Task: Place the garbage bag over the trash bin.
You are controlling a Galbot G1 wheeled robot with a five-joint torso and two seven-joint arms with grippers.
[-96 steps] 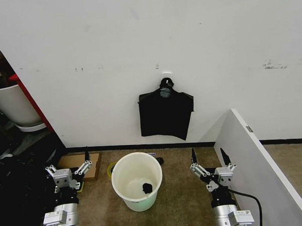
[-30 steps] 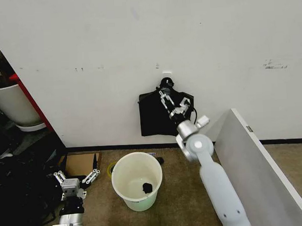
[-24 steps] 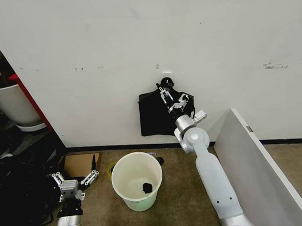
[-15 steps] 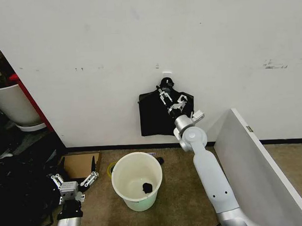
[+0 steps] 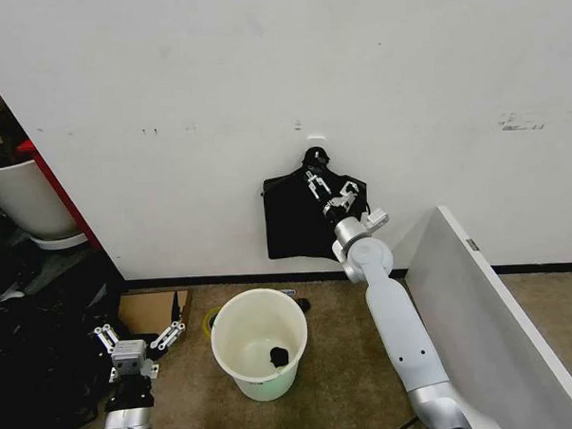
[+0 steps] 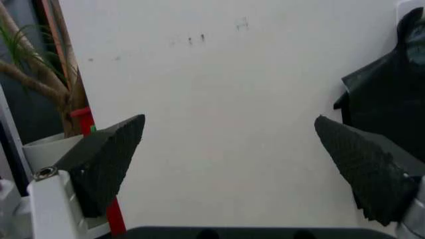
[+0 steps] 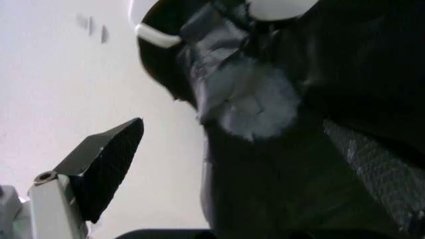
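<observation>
The trash bin (image 5: 238, 367), a round cream-white bucket, stands on the floor below the wall hook, with a small black scrap (image 5: 279, 353) at its bottom. The garbage bag as a single loose bag is out of view; a flat bunch of black bags (image 5: 296, 228) hangs from the hook by a knot (image 7: 246, 99). My right gripper (image 5: 318, 186) is raised to the top of that bunch, open, fingers (image 7: 109, 162) either side of the knot area and not closed on it. Low at the left, my left gripper (image 5: 137, 336) waits open, facing the wall (image 6: 232, 164).
A white panel (image 5: 490, 329) slants along the right side of the floor. Flat cardboard (image 5: 148, 311) lies left of the bin. A larger white tub with a red edge (image 5: 19, 198) and dark clutter (image 5: 32, 368) crowd the far left.
My right arm reached forward to the hanging bunch and edged slightly closer to its top. The left arm shifted slightly at the left.
</observation>
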